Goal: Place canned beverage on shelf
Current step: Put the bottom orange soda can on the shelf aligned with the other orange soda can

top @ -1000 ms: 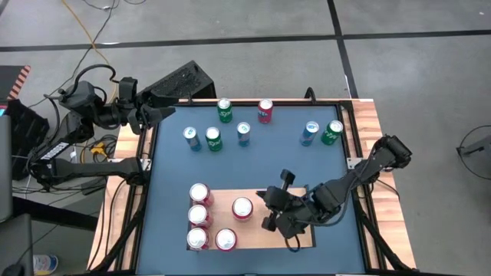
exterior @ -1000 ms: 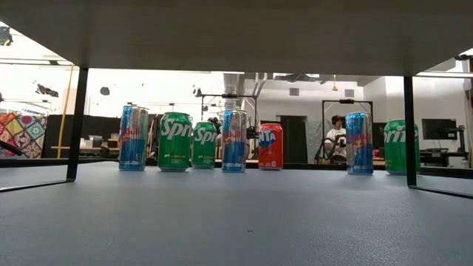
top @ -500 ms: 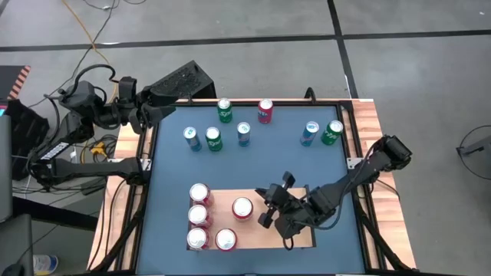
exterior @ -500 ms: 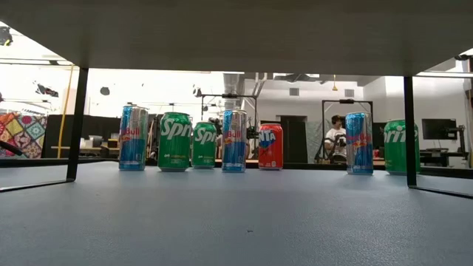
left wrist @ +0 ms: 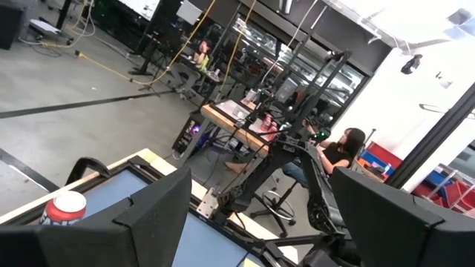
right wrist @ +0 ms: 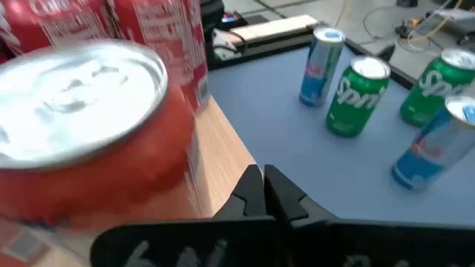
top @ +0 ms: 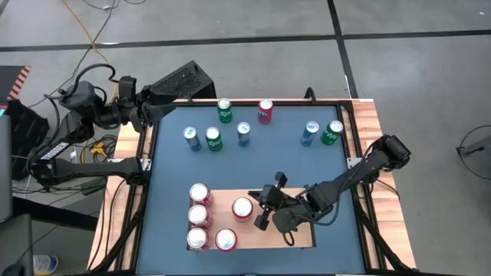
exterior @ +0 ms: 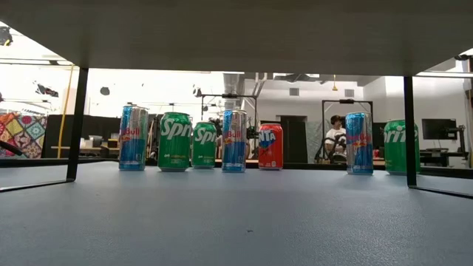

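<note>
We find the shelf (top: 291, 198), a pale tan board, raised on black legs above the blue table top (top: 268, 157) at its near edge. Five red cans stand on it: three in a column along the left edge, one beside the lowest of these, and a fifth red can (top: 242, 208) set alone toward the middle. We judge this layout as the start of rows, filled from the left so that the free board stays reachable from the right.

The right gripper (top: 263, 212) sits low over the shelf, just beside the fifth red can on its right. Its fingers (right wrist: 276, 194) are pressed together and hold nothing. In the right wrist view the can top fills the near field, so the closed tips stand very close to the can wall; we cannot tell whether they touch it. We judge that closed fingers here suit a nudge to align the can, not a pick.

The left gripper (top: 163, 106) waits at the far left corner of the table, off the work area, with its fingers (left wrist: 152, 215) spread wide and empty.

Seven cans remain unplaced at the far side: green, blue-silver and one red Fanta can (top: 265, 110). We judge these as the remaining stock.
</note>
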